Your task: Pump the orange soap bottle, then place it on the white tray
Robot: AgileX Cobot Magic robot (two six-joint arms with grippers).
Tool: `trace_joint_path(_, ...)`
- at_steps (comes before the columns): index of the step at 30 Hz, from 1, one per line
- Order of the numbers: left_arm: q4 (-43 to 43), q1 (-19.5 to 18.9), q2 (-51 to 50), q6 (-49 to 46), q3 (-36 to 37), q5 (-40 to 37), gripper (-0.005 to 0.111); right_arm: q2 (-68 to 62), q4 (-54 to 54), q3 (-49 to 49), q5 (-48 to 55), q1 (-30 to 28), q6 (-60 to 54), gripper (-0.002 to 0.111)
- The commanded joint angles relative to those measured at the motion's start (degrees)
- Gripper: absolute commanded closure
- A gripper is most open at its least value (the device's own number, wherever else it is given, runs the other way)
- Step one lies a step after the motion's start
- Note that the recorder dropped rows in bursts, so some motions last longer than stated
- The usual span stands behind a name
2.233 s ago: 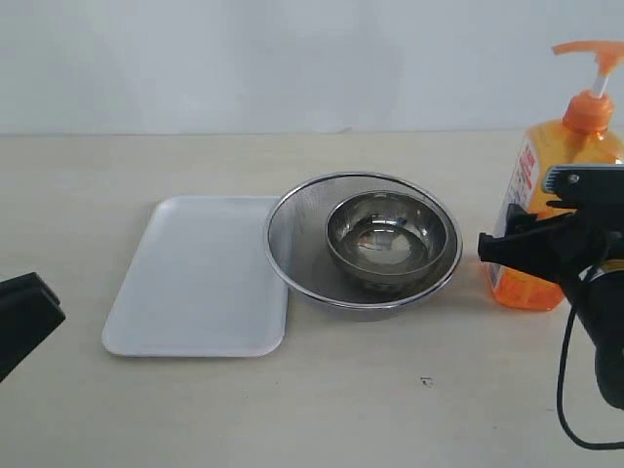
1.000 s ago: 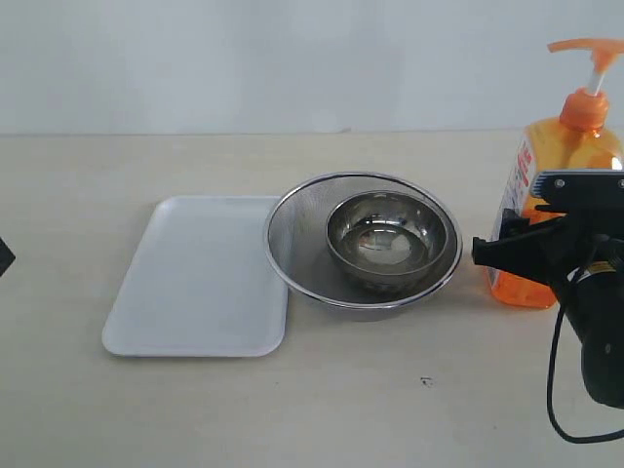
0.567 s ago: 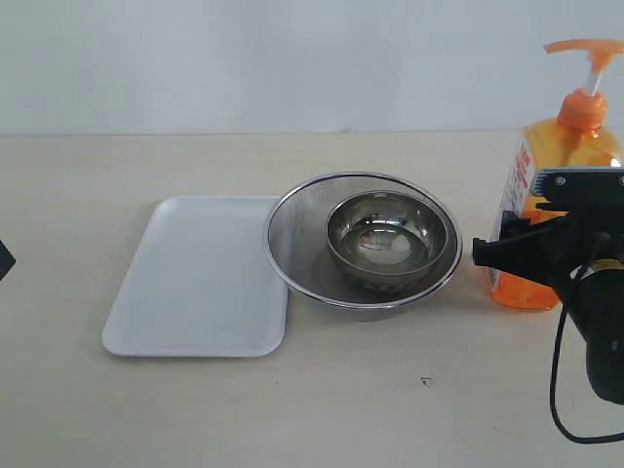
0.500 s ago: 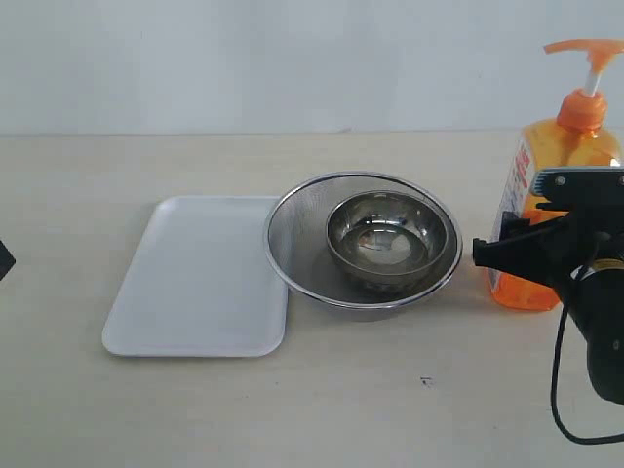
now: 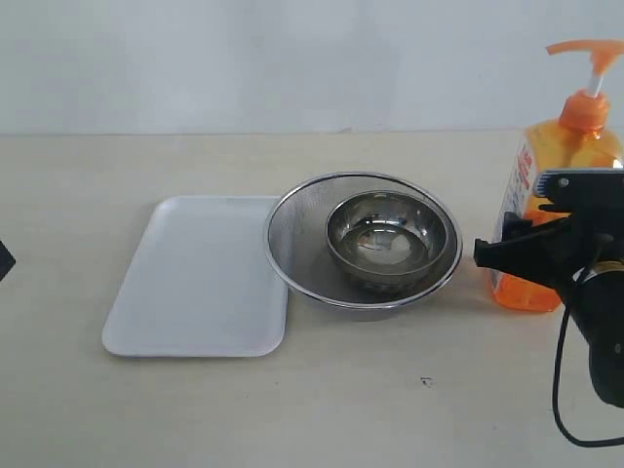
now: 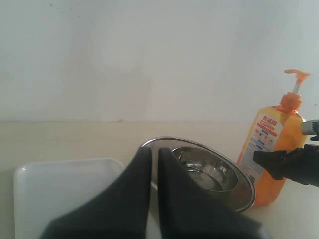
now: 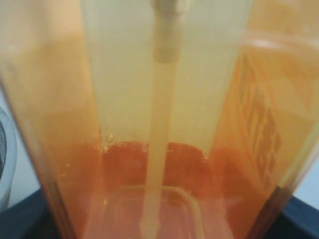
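One orange soap bottle (image 5: 570, 146) stands at the bench's (image 5: 390, 409) right end, beside the mesh bowl (image 5: 283, 263), well apart from the white tray (image 5: 195, 283). My right tool (image 5: 486, 252) grips its lower body; my closed left tool (image 6: 154, 154) has drawn back, pump head (image 5: 585, 47) raised again: pumping is done, lifting the bottle to the tray remains ahead.
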State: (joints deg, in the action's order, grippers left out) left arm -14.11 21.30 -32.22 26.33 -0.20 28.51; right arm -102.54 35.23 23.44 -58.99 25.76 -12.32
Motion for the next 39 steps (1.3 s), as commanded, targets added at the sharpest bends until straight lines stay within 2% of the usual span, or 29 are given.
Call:
trace_joint_path(1, 0.47, -0.10, 0.20, -0.43, 0.20, -0.02, 0.102, 0.75, -1.32, -0.10, -5.65, -0.09, 2.05, 0.108)
trace_joint_path(12, 0.37, -0.10, 0.20, -0.31, 0.20, 0.00, 0.102, 0.75, -2.83, -0.10, -10.97, -0.09, 3.45, 0.108)
trace_joint_path(39, 0.25, -0.10, 0.20, 0.47, 0.20, 0.11, 0.102, 2.68, -5.78, -0.10, -10.97, 0.02, 1.29, 0.108)
